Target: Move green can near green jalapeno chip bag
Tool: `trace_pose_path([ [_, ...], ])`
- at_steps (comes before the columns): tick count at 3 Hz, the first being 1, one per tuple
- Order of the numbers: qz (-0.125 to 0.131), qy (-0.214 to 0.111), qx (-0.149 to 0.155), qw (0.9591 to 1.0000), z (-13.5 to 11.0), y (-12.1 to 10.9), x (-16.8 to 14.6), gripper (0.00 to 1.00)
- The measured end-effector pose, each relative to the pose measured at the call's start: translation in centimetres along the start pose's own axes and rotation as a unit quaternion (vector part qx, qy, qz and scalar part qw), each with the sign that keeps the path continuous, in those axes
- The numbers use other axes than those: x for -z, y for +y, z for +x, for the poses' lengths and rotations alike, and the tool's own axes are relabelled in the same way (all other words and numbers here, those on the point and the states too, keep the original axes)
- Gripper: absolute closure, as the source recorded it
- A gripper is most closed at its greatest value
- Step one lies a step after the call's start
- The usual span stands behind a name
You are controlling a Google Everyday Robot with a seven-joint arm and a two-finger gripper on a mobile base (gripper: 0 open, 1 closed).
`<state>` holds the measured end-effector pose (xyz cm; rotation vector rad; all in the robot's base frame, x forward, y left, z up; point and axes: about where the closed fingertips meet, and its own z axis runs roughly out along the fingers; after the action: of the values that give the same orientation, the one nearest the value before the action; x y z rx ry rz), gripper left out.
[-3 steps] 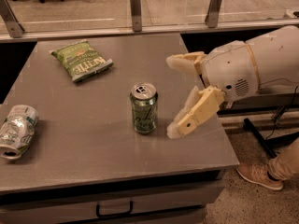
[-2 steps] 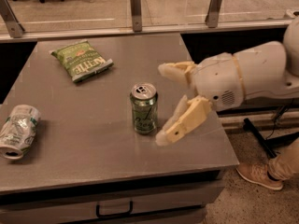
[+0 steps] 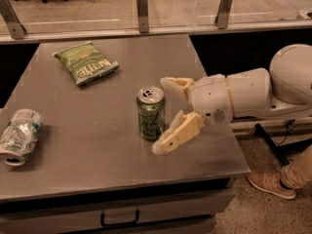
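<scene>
Moved since a second ago: pincer, advanced leftward over the desk from a stand-off at the right of the green can to a position partly about it. Unmoved over the same span: green can, green jalapeno chip bag, crushed whitish can.

Pincer: spread wide, pinching nothing. Far finger level with the can's rim on its far right side. Near finger slanting down in front of the can's base, tip several centimetres above the desk surface. Contact with the can: not determinable; no tilt of the can to suggest any.

Green can: upright, pull-tab top showing, near the middle of the desk, well apart from the chip bag.

Green jalapeno chip bag: flat, far-left part of the desk, lettering upward.

Crushed whitish can: on its side near the left edge; no part in the task.

Meaning for the task: approach judged nearly complete, grasp not yet made, carry not yet begun. Next step judged: a little more advance to centre the can between the fingers, then closing. Risk: near fingertip nudging the side and tipping the can before closure.
</scene>
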<state>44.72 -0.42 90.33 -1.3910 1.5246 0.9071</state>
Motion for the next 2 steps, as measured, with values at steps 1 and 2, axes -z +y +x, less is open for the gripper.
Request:
trace_pose_path([
  [1, 0.017, 0.0, 0.004, 0.9998, 1.2, -2.0, -0.2, 0.0],
  [2, 0.015, -0.007, 0.001, 0.9999, 2.0, -2.7, -1.9, 0.0],
])
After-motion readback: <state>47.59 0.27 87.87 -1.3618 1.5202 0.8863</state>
